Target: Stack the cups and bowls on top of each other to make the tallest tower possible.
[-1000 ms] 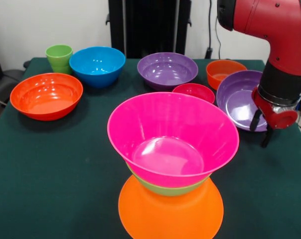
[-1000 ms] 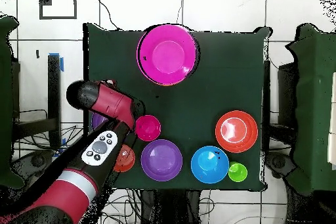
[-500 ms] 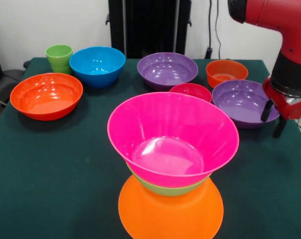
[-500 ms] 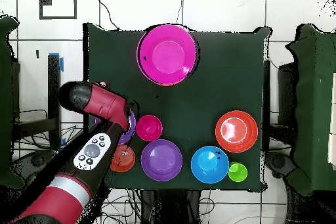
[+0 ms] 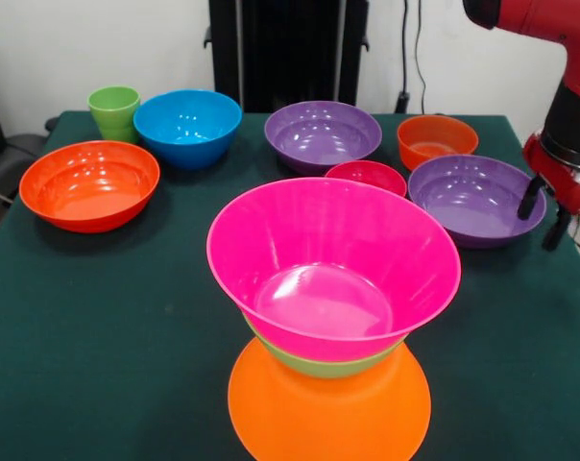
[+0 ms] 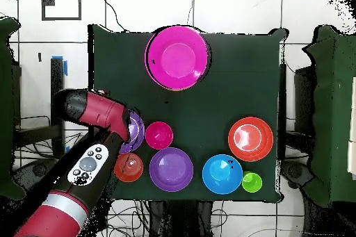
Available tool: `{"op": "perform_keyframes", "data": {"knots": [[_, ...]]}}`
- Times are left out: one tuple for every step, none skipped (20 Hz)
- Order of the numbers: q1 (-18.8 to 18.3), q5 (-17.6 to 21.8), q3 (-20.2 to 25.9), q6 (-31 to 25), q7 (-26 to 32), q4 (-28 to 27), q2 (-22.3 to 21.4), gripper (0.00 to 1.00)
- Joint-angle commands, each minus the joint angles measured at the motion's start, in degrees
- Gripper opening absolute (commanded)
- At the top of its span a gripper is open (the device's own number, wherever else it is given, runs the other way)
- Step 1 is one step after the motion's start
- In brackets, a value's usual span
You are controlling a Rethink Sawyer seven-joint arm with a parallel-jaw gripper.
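At the desk's near edge: the tower (image 5: pixel 333 317) stands here, a large upturned orange bowl (image 5: pixel 328 408) as its base, a green bowl (image 5: pixel 324 363) showing as a thin band above it, and a wide pink bowl (image 5: pixel 333 264) sitting open side up on top.
Tower from above: only the pink bowl (image 6: pixel 178 58) shows, close to the middle of one long edge of the desk (image 6: pixel 229 95).
Far left corner: the light-green cup (image 5: pixel 114 112) stands upright, touching or just beside the blue bowl (image 5: pixel 187 126).
Left edge: a broad red-orange bowl (image 5: pixel 89 184) rests alone, open side up, near the blue bowl.
Far edge, middle: a purple bowl (image 5: pixel 323 135) sits upright, with the small magenta-red bowl (image 5: pixel 373 178) just in front of it.
Far right corner: a smaller red-orange bowl (image 5: pixel 435 140) stands behind a second purple bowl (image 5: pixel 476 201).
Arm: the red and black arm (image 5: pixel 559 58) comes down at the desk's right edge.
Jaws: the gripper (image 5: pixel 543 211) hangs just beside the right rim of the second purple bowl, its two dark fingers (image 5: pixel 530 197) spread apart and pinching nothing.
Arm from above: the arm (image 6: pixel 94 126) covers part of the second purple bowl (image 6: pixel 136 131); the jaws themselves are hidden under it.
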State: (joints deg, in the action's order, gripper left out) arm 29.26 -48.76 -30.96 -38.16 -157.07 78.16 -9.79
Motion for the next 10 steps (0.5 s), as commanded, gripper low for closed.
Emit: {"op": "perform_keyframes", "data": {"knots": [[-0.36, 3.55, 6.32, -2.72, -8.24, 5.13, 1.36, 1.00], [-0.36, 3.59, 6.38, -2.43, -8.23, 5.24, 1.48, 1.00], [-0.35, 3.64, 6.44, -2.15, -8.22, 5.36, 1.60, 1.00], [-0.39, 3.69, 6.48, -1.79, -8.07, 5.54, 1.64, 1.00], [-0.38, 3.74, 6.43, -1.54, -7.94, 5.71, 1.70, 1.00], [-0.94, 3.85, 6.40, -1.25, -7.23, 6.17, 1.53, 1.00], [-1.06, 3.91, 6.40, -1.13, -7.02, 6.33, 1.57, 1.00], [-0.50, 3.82, 6.46, -1.03, -7.54, 6.15, 1.84, 1.00], [-0.53, 3.80, 6.56, -0.77, -7.46, 6.15, 2.04, 1.00], [-0.67, 3.67, 6.78, -0.27, -7.24, 6.26, 2.15, 1.00]]}}
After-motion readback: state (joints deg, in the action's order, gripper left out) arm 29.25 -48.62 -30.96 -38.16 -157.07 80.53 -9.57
